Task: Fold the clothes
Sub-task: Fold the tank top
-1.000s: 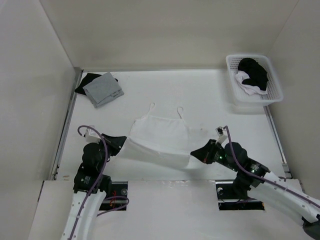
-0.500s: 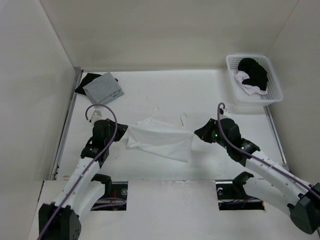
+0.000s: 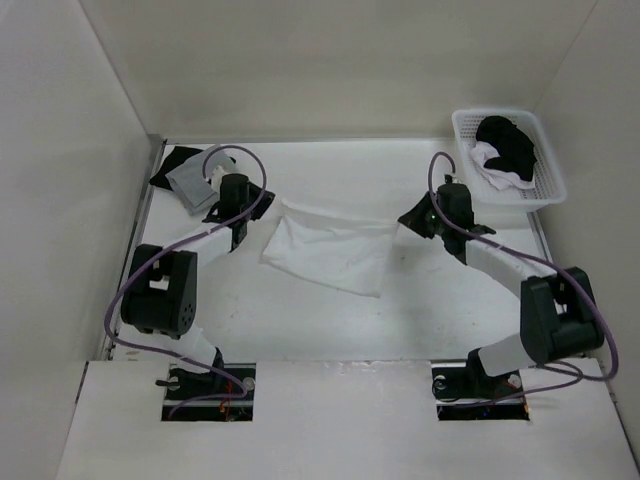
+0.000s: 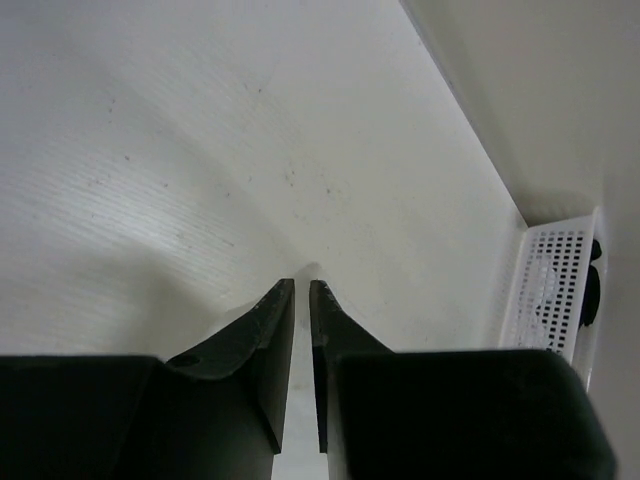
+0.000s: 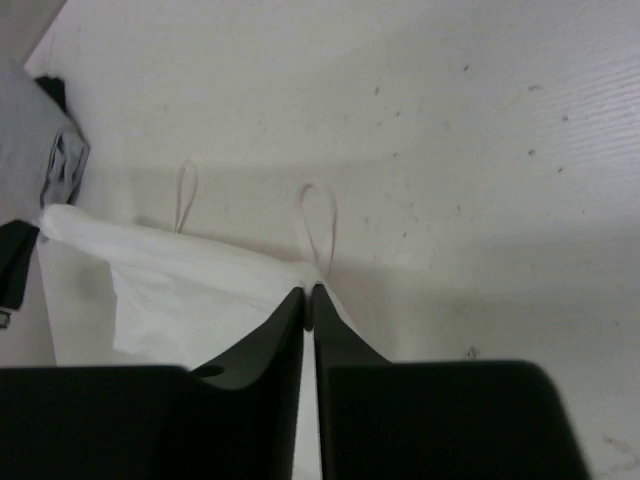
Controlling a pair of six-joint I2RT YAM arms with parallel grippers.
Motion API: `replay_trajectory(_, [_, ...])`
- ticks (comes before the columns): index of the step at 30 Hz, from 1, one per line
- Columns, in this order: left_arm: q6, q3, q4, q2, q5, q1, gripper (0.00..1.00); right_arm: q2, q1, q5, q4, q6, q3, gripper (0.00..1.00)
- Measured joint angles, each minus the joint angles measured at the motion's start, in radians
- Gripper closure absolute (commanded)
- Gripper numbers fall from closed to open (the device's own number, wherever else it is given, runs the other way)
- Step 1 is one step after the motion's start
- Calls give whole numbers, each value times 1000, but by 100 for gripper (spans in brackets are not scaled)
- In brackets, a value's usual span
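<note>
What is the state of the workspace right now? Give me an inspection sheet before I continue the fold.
Surface: white table, faint specks, nothing spilled.
Job's things: white garment lies mid-table, doubled over, with two straps poking past its far edge.
Clutter: grey cloth on a black garment at the far left corner; basket at the far right, holding black and white clothes.
Grippers: right gripper has its fingers pinched on the garment's top edge beside a strap; left gripper has its fingers nearly together at the opposite corner, grip unclear.
Cables: left cable and right cable loop above the wrists, off the garment.
Surroundings: plain walls on three sides.
</note>
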Motion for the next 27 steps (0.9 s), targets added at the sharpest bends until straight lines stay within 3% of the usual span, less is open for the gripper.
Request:
replay_trajectory(3, [7, 52, 8, 72, 0, 2, 68, 115, -32, -6, 22, 5, 56, 59])
replay_trajectory(7, [15, 10, 25, 27, -21, 6, 72, 127, -43, -8, 32, 2, 56, 53])
replay_trajectory(8, [18, -32, 33, -15, -31, 6, 74, 105, -40, -7, 40, 1, 42, 56])
replay_trajectory(12, [28, -283, 40, -291, -83, -13, 76, -105, 10, 16, 73, -2, -117, 91])
replay_trajectory(15, [49, -422, 24, -441, -84, -19, 70, -265, 103, 31, 87, 3, -242, 94])
replay_trajectory(18, [75, -480, 13, -464, -61, -7, 64, -365, 207, 44, 89, 14, -341, 88])
replay_trajectory(23, [108, -488, 34, -377, -14, -5, 63, -438, 315, 76, 77, 60, -440, 64])
replay_trajectory(27, [116, -488, 65, -291, 10, -2, 64, -445, 348, 103, 75, 97, -489, 57])
